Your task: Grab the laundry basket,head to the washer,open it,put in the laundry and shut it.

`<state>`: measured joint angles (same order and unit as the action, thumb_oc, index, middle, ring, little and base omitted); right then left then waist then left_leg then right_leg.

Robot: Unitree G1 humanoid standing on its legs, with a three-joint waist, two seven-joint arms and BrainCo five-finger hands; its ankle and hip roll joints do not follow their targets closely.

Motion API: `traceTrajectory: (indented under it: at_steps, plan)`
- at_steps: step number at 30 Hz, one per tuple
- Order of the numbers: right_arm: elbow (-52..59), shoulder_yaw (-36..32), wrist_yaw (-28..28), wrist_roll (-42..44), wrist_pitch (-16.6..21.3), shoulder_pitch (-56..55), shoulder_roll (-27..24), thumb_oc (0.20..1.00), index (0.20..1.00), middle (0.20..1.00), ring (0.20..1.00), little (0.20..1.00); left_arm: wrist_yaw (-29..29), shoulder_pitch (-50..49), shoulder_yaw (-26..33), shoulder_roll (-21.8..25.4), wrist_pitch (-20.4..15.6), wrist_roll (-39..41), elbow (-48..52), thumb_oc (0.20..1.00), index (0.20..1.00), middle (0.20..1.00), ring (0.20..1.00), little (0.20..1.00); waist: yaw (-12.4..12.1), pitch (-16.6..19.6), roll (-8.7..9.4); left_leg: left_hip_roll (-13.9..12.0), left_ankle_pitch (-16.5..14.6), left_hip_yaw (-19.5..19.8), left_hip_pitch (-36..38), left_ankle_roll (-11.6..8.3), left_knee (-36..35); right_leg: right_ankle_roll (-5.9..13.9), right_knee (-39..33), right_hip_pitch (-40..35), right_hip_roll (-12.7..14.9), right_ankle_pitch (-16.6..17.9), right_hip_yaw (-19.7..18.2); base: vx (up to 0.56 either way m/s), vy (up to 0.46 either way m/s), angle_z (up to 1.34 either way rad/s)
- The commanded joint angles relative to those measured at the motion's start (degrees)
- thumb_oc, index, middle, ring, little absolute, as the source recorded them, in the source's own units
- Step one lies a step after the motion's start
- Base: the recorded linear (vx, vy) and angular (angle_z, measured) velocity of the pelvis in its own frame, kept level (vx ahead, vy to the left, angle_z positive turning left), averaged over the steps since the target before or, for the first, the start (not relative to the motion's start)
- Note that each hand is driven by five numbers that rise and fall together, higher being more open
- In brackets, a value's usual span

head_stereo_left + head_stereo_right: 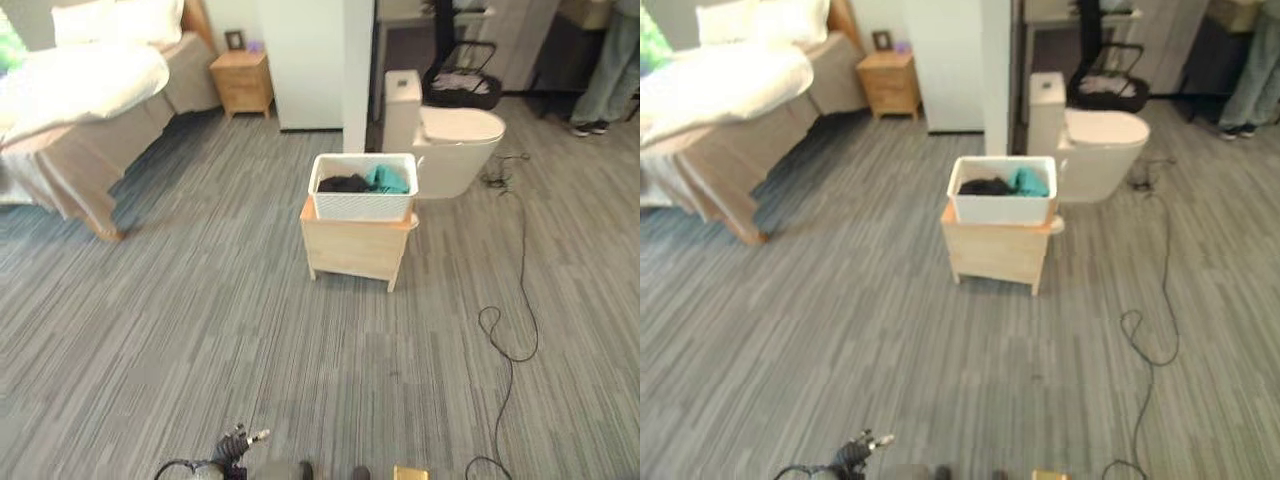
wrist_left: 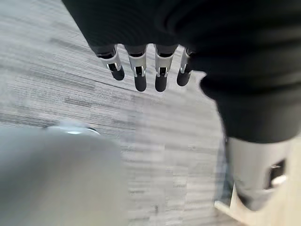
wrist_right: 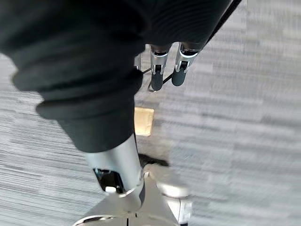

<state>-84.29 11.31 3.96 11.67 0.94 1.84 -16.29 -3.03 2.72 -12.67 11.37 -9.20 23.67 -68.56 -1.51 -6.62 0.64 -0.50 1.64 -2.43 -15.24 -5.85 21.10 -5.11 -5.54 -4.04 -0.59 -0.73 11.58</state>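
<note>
I see the white laundry basket [image 1: 363,188] sitting on top of a small wooden stand [image 1: 355,249] out in the middle of the room, well ahead of me. Inside it are dark clothes [image 1: 343,184] and a teal cloth [image 1: 388,179]. Nothing is touching the basket. My left hand [image 2: 141,70] hangs down over the grey striped floor [image 1: 200,330] with its fingers [image 2: 139,75] straight and loose, holding nothing. My right hand [image 3: 164,66] hangs the same way, its fingers [image 3: 157,75] straight and pointing at the floor, with nothing in them. A small tan square [image 3: 144,121] lies on the floor below the right hand. Behind the stand is a white toilet [image 1: 445,140], and a black office chair stands past it. A bed [image 1: 90,100] with white covers is off to my left, with a wooden nightstand [image 1: 241,82] beside it. A person [image 1: 610,70] stands far off at the right, by the wall. I cannot pick out a washer from here. I think the job has not really started: the basket is not grabbed yet, so I need to walk up to it, take hold of it with both hands, carry it to the washer, open the door, put the clothes in and shut it.
</note>
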Motion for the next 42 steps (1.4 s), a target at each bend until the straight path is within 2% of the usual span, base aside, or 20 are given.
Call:
traceTrajectory:
  at_steps: [1, 5, 9, 10, 11, 13, 15, 18, 19, 20, 22, 23, 25, 28, 33, 34, 36, 38, 40, 42]
  plan:
    - [-1.1, -0.8, 0.0, 3.1, 0.2, -0.1, -2.3, 1.0, 1.0, 1.0, 1.0, 1.0, -0.3, 0.5, -1.8, -0.1, -0.7, 1.5, 1.5, 1.0, 1.0, 1.0, 1.0, 1.0, -0.8, 1.6, -1.33, -3.9, 2.1, 1.7, 0.3, 1.2, -11.7, 6.63, 2.3, -2.4, 1.9, -6.9, -4.0, 0.17, 0.044, 0.15]
    - [-2.0, 0.1, -1.2, 1.3, -0.1, 0.9, -2.4, 1.0, 1.0, 1.0, 1.0, 1.0, 0.0, 0.5, -2.1, 0.1, -0.7, 1.9, 1.8, 1.0, 1.0, 1.0, 1.0, 1.0, -2.9, 2.1, -1.77, -2.4, 6.3, 2.4, -4.4, 0.95, -21.3, 6.6, 3.4, -4.7, 0.6, -10.6, -4.9, 0.33, 0.097, 0.09]
    - [-2.2, 1.1, -1.1, -1.3, -0.8, 1.3, -2.0, 1.0, 1.0, 1.0, 1.0, 1.0, -0.2, -0.5, -2.0, 1.0, -0.4, 0.7, 2.9, 1.0, 1.0, 1.0, 1.0, 1.0, -4.7, 3.5, -0.88, -2.0, 6.9, 1.9, -4.9, 2.18, -18.9, 6.94, 5.2, -7.9, 0.9, -12.8, -6.6, 0.48, 0.167, -0.08]
    - [-1.5, 1.1, -0.6, -0.9, -0.8, 1.6, -1.0, 1.0, 1.0, 1.0, 1.0, 1.0, -0.2, 0.2, -2.4, 2.1, -0.5, -0.8, 3.6, 1.0, 1.0, 1.0, 1.0, 1.0, -5.6, 3.9, 1.53, 0.4, 3.9, 1.9, -6.7, 4.26, -11.5, 8.52, 10.3, -8.0, 3.4, -12.1, -7.3, 0.59, 0.236, -0.44]
    - [-1.5, 1.1, -0.6, -0.9, -0.8, 1.6, -1.0, 1.0, 1.0, 1.0, 1.0, 1.0, -0.2, 0.2, -2.4, 2.1, -0.5, -0.8, 3.6, 1.0, 1.0, 1.0, 1.0, 1.0, -5.6, 4.0, 1.46, 0.3, 4.0, 1.9, -6.8, 4.24, -11.5, 8.5, 10.3, -7.9, 3.3, -12.0, -7.3, 0.59, 0.267, -0.26]
    - [-2.1, 1.7, -0.1, -2.6, -1.1, 1.6, -0.3, 1.0, 1.0, 1.0, 1.0, 1.0, -0.5, 0.7, -3.1, 2.4, -0.2, -2.9, 3.3, 1.0, 1.0, 1.0, 1.0, 1.0, -6.0, 4.6, 2.62, 1.8, 1.3, 0.7, -4.6, 6.11, -11.2, 11.26, 17.6, -6.0, 4.8, -5.7, -7.1, 0.35, 0.197, 0.02]
    - [-1.7, 2.0, 0.5, -3.3, -1.5, 1.8, -0.2, 1.0, 1.0, 1.0, 1.0, 1.0, -1.5, 0.3, -4.3, 3.6, 0.1, -3.8, 5.3, 1.0, 1.0, 1.0, 1.0, 1.0, -4.6, 3.6, 1.66, 3.1, -1.9, 0.0, 1.1, 8.85, -12.8, 13.7, 34.6, 1.1, 5.7, 5.7, -8.0, 0.42, 0.281, -0.04]
    - [-0.3, 1.1, 0.5, -1.9, -1.1, 2.1, -0.2, 1.0, 1.0, 1.0, 1.0, 1.0, -1.4, 0.4, -5.0, 3.9, 0.0, -4.5, 5.2, 1.0, 1.0, 1.0, 1.0, 1.0, -3.3, 2.8, -0.46, 2.6, -3.0, -0.4, 5.9, 9.92, -14.7, 13.73, 41.3, 6.6, 7.8, 8.1, -5.5, 0.27, 0.19, 0.07]
    - [-0.3, 1.1, 0.5, -1.9, -1.1, 2.1, -0.2, 1.0, 1.0, 1.0, 1.0, 1.0, -1.4, 0.4, -5.0, 3.9, 0.0, -4.5, 5.2, 1.0, 1.0, 1.0, 1.0, 1.0, -3.3, 2.9, -0.54, 2.5, -3.0, -0.4, 5.8, 9.9, -14.7, 13.7, 41.2, 6.7, 7.7, 8.2, -5.5, 0.51, 0.185, 0.19]
    - [-0.3, 0.9, 0.4, -1.9, -1.1, 1.0, 0.2, 1.0, 1.0, 1.0, 1.0, 1.0, -1.2, 0.8, -5.2, 4.1, 0.1, -5.8, 3.9, 1.0, 1.0, 1.0, 1.0, 1.0, -1.5, 2.2, -2.62, 1.7, -4.6, 0.1, 11.5, 9.8, -16.9, 11.42, 36.1, 12.2, 10.7, 2.4, -0.3, 0.4, 0.103, 0.16]
    - [-0.5, 0.6, 0.2, -2.0, -1.2, 0.4, 0.2, 1.0, 1.0, 1.0, 1.0, 1.0, -1.1, 1.1, -5.0, 4.1, 0.0, -6.0, 3.4, 1.0, 1.0, 1.0, 1.0, 1.0, -0.9, 1.8, -2.98, 1.5, -5.8, 0.1, 13.7, 9.38, -17.3, 10.94, 31.8, 13.0, 11.3, -0.2, 1.4, 0.35, 0.044, 0.02]
    - [-0.5, 0.6, 0.2, -2.0, -1.2, 0.4, 0.2, 1.0, 1.0, 1.0, 1.0, 1.0, -1.1, 1.1, -5.0, 4.1, 0.0, -6.0, 3.4, 1.0, 1.0, 1.0, 1.0, 1.0, -0.9, 1.8, -3.05, 1.4, -5.8, 0.1, 13.6, 9.35, -17.3, 10.89, 31.6, 12.9, 11.2, 0.0, 1.5, 0.41, -0.064, 0.05]
    - [-1.0, -0.1, 0.2, -1.6, -1.5, -0.5, 0.2, 1.0, 1.0, 1.0, 1.0, 1.0, -0.9, 1.7, -5.2, 3.5, -0.1, -6.9, 2.1, 1.0, 1.0, 1.0, 1.0, 1.0, 0.6, 1.7, -2.36, 1.9, -9.0, 0.4, 18.0, 8.0, -17.8, 11.8, 14.0, 14.0, 11.0, 1.3, 3.1, 0.48, -0.114, 0.33]
    - [-1.8, -1.4, 0.5, -1.0, -1.9, -1.4, 0.1, 1.0, 1.0, 1.0, 1.0, 1.0, -0.7, 2.6, -5.2, 2.8, -0.6, -7.6, 1.4, 1.0, 1.0, 1.0, 1.0, 1.0, 2.4, 1.4, -1.39, 2.0, -12.0, 1.3, 21.1, 6.74, -17.0, 14.41, 2.5, 15.9, 10.4, 5.9, -1.3, 0.45, -0.117, 0.33]
    - [-2.6, -2.5, 1.1, -0.7, -2.1, -3.3, -0.5, 1.0, 1.0, 1.0, 1.0, 1.0, -1.0, 1.6, -5.3, 1.6, -0.7, -7.7, 0.7, 1.0, 1.0, 1.0, 1.0, 1.0, 3.5, 3.2, -0.42, 0.2, -14.3, 1.9, 27.4, 4.59, -17.0, 14.24, 3.8, 15.2, 9.9, 8.9, 0.5, 0.38, -0.167, 0.59]
    - [-2.8, -2.4, 1.0, -1.0, -2.2, -3.3, -0.9, 1.0, 1.0, 1.0, 1.0, 1.0, -1.0, 1.3, -5.3, 1.5, -0.8, -8.1, 0.6, 1.0, 1.0, 1.0, 1.0, 1.0, 3.5, 3.7, -0.93, -0.8, -13.5, 1.6, 28.2, 3.66, -16.3, 13.87, 4.4, 14.5, 9.3, 8.7, 1.8, 0.46, -0.325, 0.27]
    - [-3.8, -1.6, 1.3, -2.1, -2.4, -2.8, -1.2, 1.0, 1.0, 1.0, 1.0, 1.0, -1.0, 0.9, -5.2, 1.4, -0.6, -8.0, 0.7, 1.0, 1.0, 1.0, 1.0, 1.0, 3.4, 4.1, -1.91, -3.3, -6.9, 1.3, 25.0, 0.44, -8.2, 12.03, 5.2, 12.4, 7.5, 6.5, 3.6, 0.26, -0.28, 0.12]
    - [-4.1, -1.4, 0.6, -1.7, -2.5, -1.8, -2.1, 1.0, 1.0, 1.0, 1.0, 1.0, -1.3, 0.0, -4.6, 2.0, -0.2, -5.2, 3.7, 1.0, 1.0, 1.0, 1.0, 1.0, 2.2, 2.1, -1.14, -6.2, 2.6, 1.2, 14.4, -1.44, 11.9, 8.76, 5.3, 9.5, 7.0, 4.3, 4.4, 0.08, -0.319, 0.26]
    - [-3.7, -0.5, 0.2, -1.1, -2.8, -0.6, -2.8, 1.0, 1.0, 1.0, 1.0, 1.0, -1.0, -0.4, -4.0, 2.3, 0.0, -4.1, 4.7, 1.0, 1.0, 1.0, 1.0, 1.0, 0.5, 0.3, -0.26, -4.8, 3.7, 3.1, 9.0, -0.17, 21.9, 6.97, 4.4, 7.3, 5.6, 3.2, 3.0, 0.12, -0.247, -0.37]
    - [-4.1, 0.1, 0.4, -0.9, -3.2, -0.3, -2.9, 1.0, 1.0, 1.0, 1.0, 1.0, -0.9, -0.1, -3.9, 2.1, 0.1, -3.2, 4.9, 1.0, 1.0, 1.0, 1.0, 1.0, -0.6, -0.2, 0.12, -4.5, 1.4, 2.8, 6.0, 0.94, 20.4, 6.74, 3.5, 5.4, 5.2, 2.3, 1.3, 0.19, -0.104, -0.45]
